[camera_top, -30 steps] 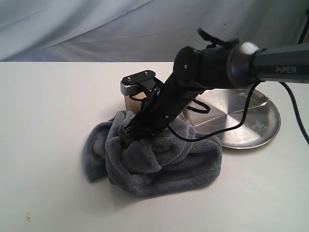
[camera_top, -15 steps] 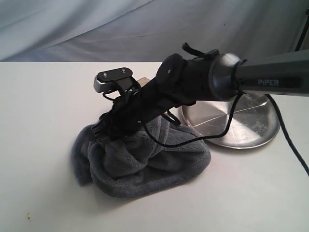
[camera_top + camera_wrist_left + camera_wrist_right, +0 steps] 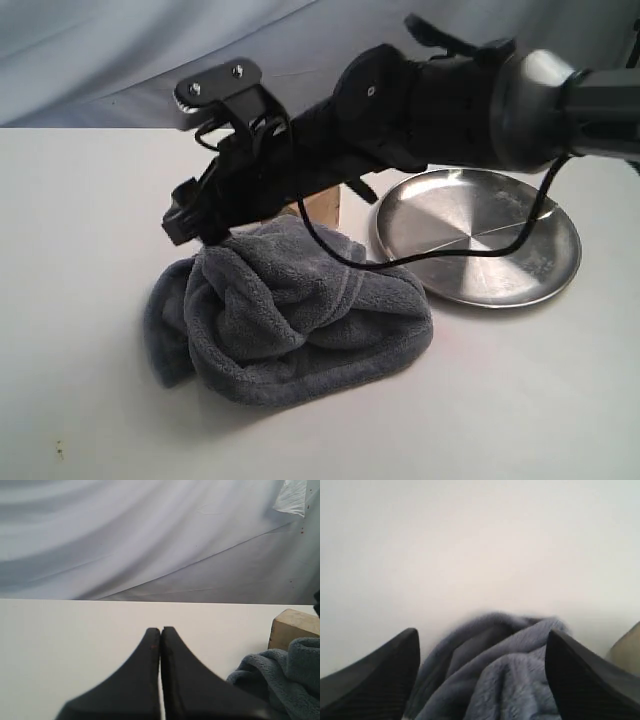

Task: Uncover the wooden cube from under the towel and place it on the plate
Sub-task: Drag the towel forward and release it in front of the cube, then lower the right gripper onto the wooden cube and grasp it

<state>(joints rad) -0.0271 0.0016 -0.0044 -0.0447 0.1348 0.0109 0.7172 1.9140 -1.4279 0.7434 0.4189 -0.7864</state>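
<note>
Behind the bunched towel (image 3: 300, 315), the wooden cube (image 3: 322, 207) stood partly bared on the table (image 3: 90, 200), just beside the plate (image 3: 480, 235) but not on it. Cloth lay heaped toward the near side, likely to leave the block reachable. Right gripper (image 3: 190, 222) hovered at the heap's left crest, jaws well apart, gripping nothing; contact with the cloth unclear. Left gripper (image 3: 160, 645) sat aside, jaws pressed together, empty.

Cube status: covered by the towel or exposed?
Exposed, at least partly: the wooden cube shows tan behind the bunched towel; the arm hides its upper part.
</note>
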